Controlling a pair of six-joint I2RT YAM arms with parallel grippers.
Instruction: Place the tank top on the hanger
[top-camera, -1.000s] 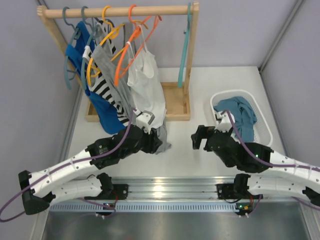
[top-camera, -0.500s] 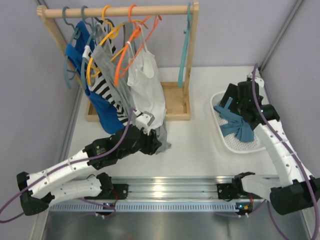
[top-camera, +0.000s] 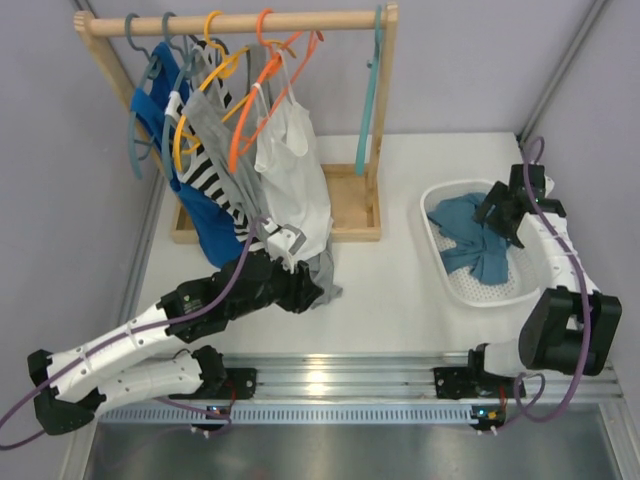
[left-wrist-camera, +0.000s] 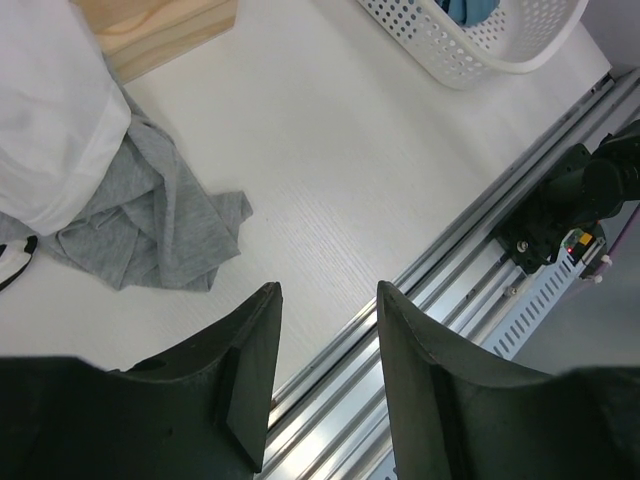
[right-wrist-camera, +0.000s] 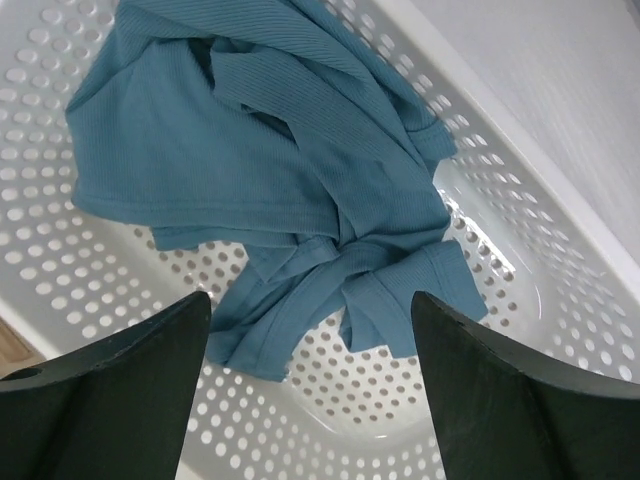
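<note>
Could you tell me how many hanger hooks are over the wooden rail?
5: the first grey-blue hook at the far left, the second grey-blue hook beside it, the yellow-orange hook, the orange hook mid-rail, the light teal hanger at the right end. Others may be hidden.

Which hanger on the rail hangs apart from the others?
The light teal hanger at the right end by the post; the rest crowd together leftward.

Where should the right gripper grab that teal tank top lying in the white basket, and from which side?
Probably the bunched ridge near the middle of the tank top, where folds cross and stand above the basket floor. Come straight down with the open right gripper: the basket walls block any sideways approach, and the flatter edges lie against the perforated bottom.
</note>
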